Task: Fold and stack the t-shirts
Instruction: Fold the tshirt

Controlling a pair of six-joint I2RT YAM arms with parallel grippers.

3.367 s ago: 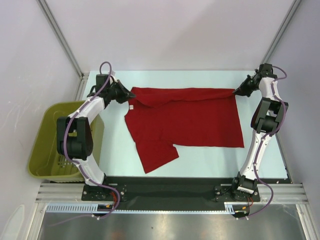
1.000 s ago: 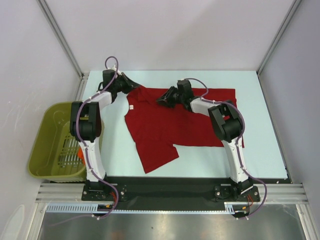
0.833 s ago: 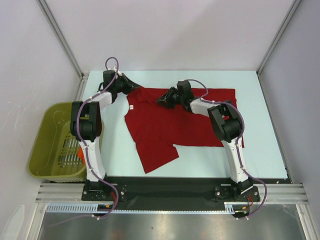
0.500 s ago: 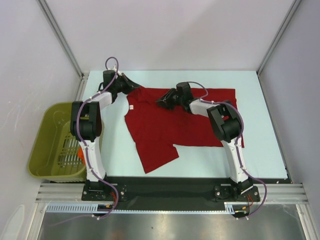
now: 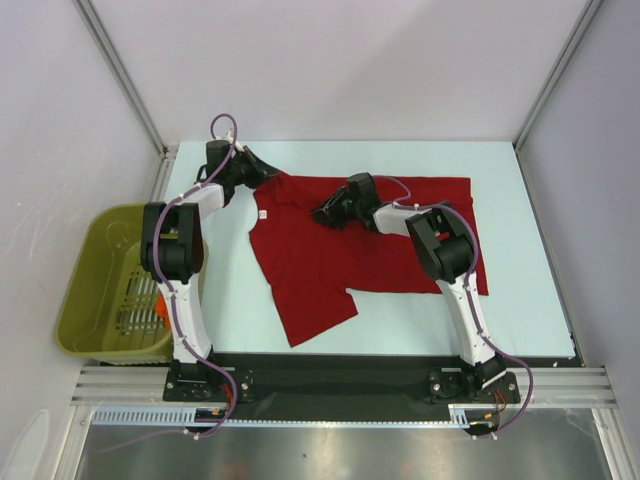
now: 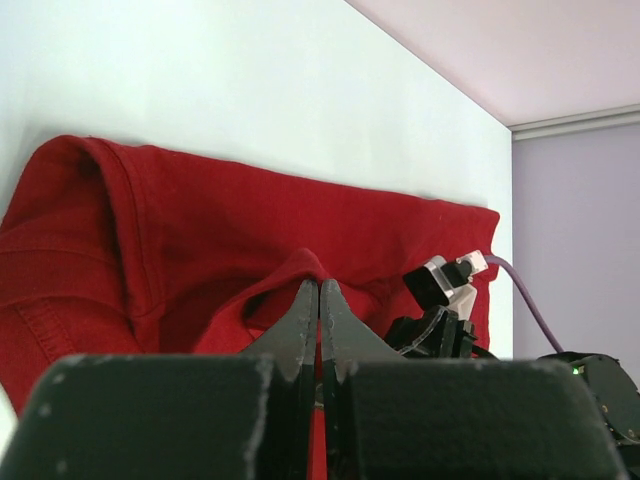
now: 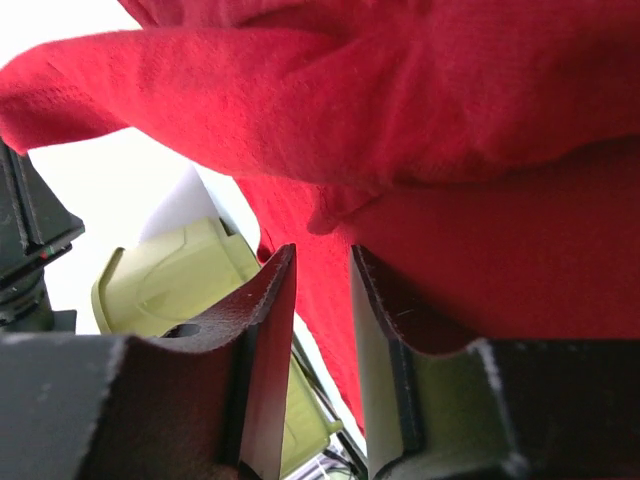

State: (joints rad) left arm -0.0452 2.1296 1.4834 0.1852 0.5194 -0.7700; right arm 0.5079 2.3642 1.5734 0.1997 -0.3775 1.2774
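Note:
A red t-shirt (image 5: 370,240) lies spread on the pale table, one sleeve reaching toward the front left. My left gripper (image 5: 268,177) is at the shirt's far left shoulder. In the left wrist view it (image 6: 319,286) is shut with a raised fold of the red cloth (image 6: 200,230) pinched between its tips. My right gripper (image 5: 322,212) is low over the shirt's upper middle, near the collar. In the right wrist view it (image 7: 322,252) has its jaws a narrow gap apart with nothing between them, and a bunched fold of the shirt (image 7: 330,110) lies just beyond.
An olive-green basket (image 5: 90,300) stands off the table's left edge with something orange (image 5: 160,305) inside; it also shows in the right wrist view (image 7: 165,280). The right arm's wrist (image 6: 440,310) shows in the left wrist view. Metal frame posts stand at the far corners.
The right gripper left the shirt's far right corner, crossed over the shirt, and in the last second crept a little further left and forward. The left gripper has shifted a little and come lower.

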